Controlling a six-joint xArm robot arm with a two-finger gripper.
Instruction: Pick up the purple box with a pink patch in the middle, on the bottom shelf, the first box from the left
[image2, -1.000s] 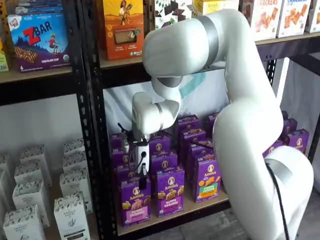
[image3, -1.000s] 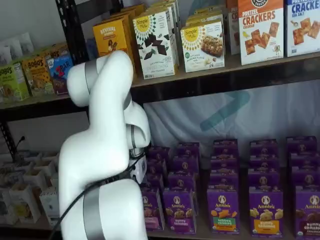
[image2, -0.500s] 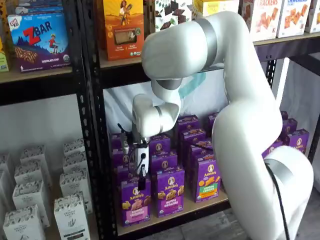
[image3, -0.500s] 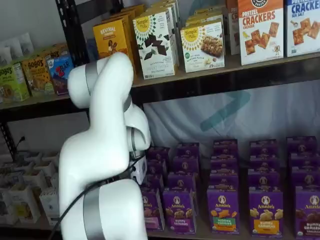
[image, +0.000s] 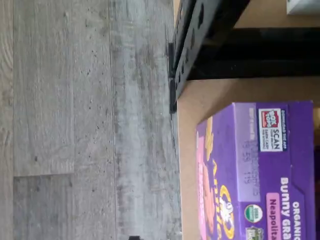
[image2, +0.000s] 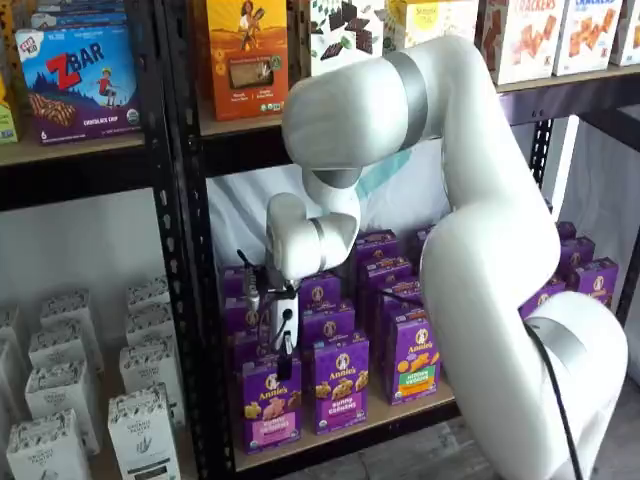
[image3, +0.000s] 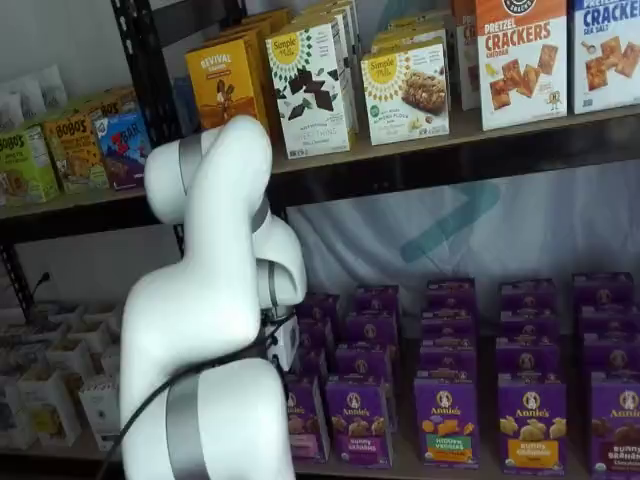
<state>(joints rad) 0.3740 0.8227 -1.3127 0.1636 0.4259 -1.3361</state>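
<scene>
The wrist view looks down on the top flap of the purple box (image: 260, 175), printed with "Bunny" and a pink "Neapolitan" tag, standing on the tan board of the bottom shelf (image: 210, 95) beside a black perforated upright (image: 200, 35), with grey plank floor (image: 85, 120) beyond the board's edge. In a shelf view the hand (image2: 284, 352) hangs just above the purple box (image2: 270, 402), which stands upright at the front left end of the bottom shelf (image2: 380, 420); one black finger shows side-on, and the hand is released, grasping nothing. In the other shelf view the white arm (image3: 210, 330) covers part of the hand and part of the purple box (image3: 303, 420).
</scene>
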